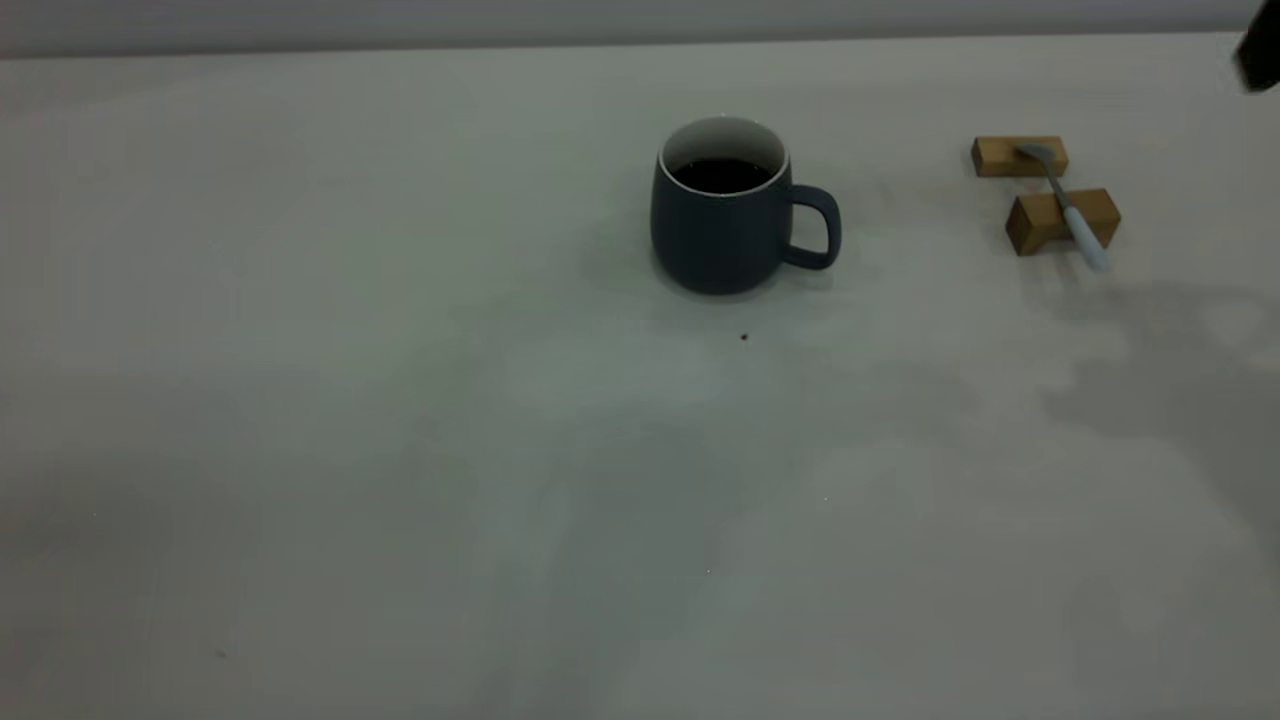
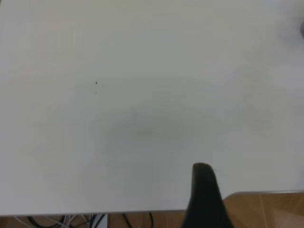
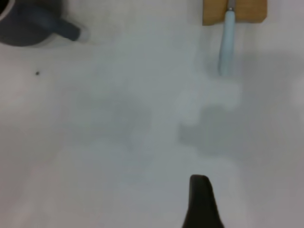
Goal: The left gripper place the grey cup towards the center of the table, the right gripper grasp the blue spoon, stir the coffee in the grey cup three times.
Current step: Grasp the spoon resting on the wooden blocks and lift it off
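The grey cup [image 1: 722, 225] stands upright near the middle of the table [image 1: 400, 450], its handle pointing right, with dark coffee [image 1: 722, 175] inside. The blue spoon [image 1: 1072, 210] lies across two tan wooden blocks at the far right, bowl on the far block, pale handle sticking out toward the front. My right gripper [image 3: 200, 194] hovers above bare table, apart from the spoon [image 3: 227, 42] and the cup [image 3: 23, 28]. A black bit of that arm [image 1: 1262, 50] shows at the exterior view's top right corner. My left gripper [image 2: 203, 190] hangs over the table edge [image 2: 142, 211], far from the cup.
Two wooden blocks [image 1: 1020, 156] [image 1: 1060, 220] carry the spoon. A tiny dark speck [image 1: 744, 337] lies just in front of the cup. Beyond the table edge in the left wrist view are a wooden floor [image 2: 266, 209] and cables [image 2: 85, 221].
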Robot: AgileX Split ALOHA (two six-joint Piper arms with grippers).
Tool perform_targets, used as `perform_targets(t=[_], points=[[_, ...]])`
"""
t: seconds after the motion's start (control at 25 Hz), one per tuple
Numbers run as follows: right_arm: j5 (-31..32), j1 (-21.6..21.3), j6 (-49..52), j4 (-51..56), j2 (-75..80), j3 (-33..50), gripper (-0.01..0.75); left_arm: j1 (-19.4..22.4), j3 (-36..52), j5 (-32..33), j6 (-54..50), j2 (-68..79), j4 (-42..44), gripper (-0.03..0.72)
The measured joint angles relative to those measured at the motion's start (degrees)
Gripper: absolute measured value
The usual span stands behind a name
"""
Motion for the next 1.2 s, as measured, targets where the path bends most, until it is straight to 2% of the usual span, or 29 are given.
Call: perform_targets(t=[0.48, 1.2], points=[[-1.2, 0.2, -2.3, 1.5, 22.2, -15.4, 0.581, 0.0, 0.0, 0.0, 0.0, 0.0, 0.0, 0.585], [-9.3, 1.3, -3.6, 1.3, 35.2, -21.8, 0.581, 0.0, 0.0, 0.0, 0.0, 0.0, 0.0, 0.585]])
